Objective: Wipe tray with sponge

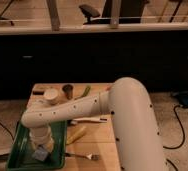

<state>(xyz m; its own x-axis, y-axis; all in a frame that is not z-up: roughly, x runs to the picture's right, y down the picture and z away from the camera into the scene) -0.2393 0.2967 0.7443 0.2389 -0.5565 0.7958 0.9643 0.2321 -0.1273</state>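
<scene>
Dark cabinets (92,60) back a wooden bench (102,142), over which a big white arm (132,120) bends down to the left. On the bench's front-left corner lies the green tray (18,152). Inside it the pincer (41,147) points down, apparently closed on the sponge (39,153), which is pressed against the tray floor. A fork (84,156) lies just beside the tray.

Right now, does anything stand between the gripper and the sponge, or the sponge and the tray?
Nothing visible. The gripper is down at the sponge, which lies inside the tray; the fork lies outside it.
</scene>
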